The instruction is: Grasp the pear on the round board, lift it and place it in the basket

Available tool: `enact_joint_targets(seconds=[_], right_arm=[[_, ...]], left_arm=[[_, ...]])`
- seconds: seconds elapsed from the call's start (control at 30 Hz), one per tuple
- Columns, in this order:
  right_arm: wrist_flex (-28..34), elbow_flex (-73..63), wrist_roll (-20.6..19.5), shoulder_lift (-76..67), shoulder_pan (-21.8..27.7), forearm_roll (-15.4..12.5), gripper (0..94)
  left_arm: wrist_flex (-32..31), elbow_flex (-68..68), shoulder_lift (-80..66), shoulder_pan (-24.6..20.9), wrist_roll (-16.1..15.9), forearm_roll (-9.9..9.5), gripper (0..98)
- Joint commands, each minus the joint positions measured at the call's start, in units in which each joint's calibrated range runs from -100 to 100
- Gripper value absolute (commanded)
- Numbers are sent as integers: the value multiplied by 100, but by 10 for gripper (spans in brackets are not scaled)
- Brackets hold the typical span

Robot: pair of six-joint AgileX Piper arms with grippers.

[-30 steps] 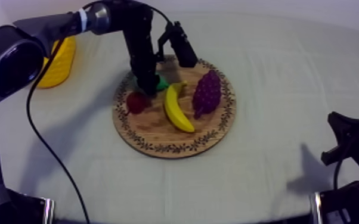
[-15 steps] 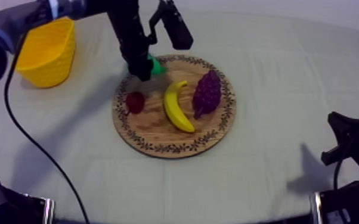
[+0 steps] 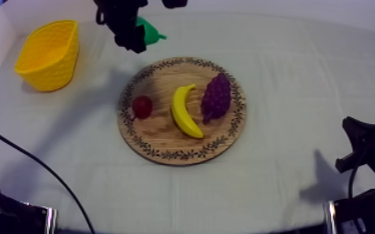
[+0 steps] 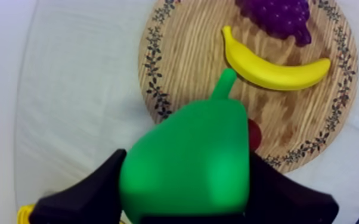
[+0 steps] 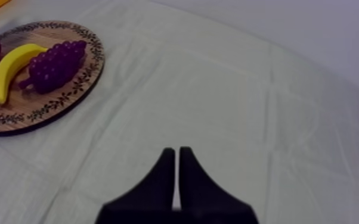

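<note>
Gripping the pear [image 4: 188, 161], the left gripper [image 3: 129, 30] is seen in the top view raised off the cloth, beyond the far rim of the wooden board [image 3: 165, 142] & toward the side of the yellow basket [image 3: 47, 53], apart from both. The grip itself is made plain by the left wrist view: black fingers [image 4: 80, 193] are pressed against both flanks of the green fruit, its stem seen against the board. The layout is given by the top view: basket upright at the table's left, well apart from the board; small red fruit [image 3: 142, 106], banana [image 3: 184, 112] & grapes [image 3: 216, 96] laid side by side on the wood. The right gripper [image 5: 177, 164] is shown by the right wrist view w/ fingers lying together on nothing, over bare cloth, away from the board.
</note>
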Motion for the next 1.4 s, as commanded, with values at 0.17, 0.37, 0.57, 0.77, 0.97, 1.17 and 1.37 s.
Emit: enact_joint_targets(seconds=[0.17, 0.37, 0.57, 0.77, 0.97, 1.17, 1.37], right_arm=[[4, -5, -3, -4, 1, -1, 4], [4, -5, -3, -4, 1, -1, 4], [4, -5, -3, -4, 1, -1, 4], [4, -5, -3, -4, 1, -1, 4], [4, -5, -3, -4, 1, -1, 4], [4, -5, -3, -4, 1, -1, 4], [4, -5, -3, -4, 1, -1, 4]], left_arm=[[59, -44, -165, -216, 18, -20, 481], [63, -86, -293, -707, 192, -108, 471], [69, -95, -395, -1294, 404, -191, 464], [97, -114, -464, -1885, 563, -174, 471], [126, -131, -479, -2477, 855, -40, 468], [256, -177, -486, -2945, 1144, 161, 475], [471, -409, -490, -3174, 1328, 331, 478]])
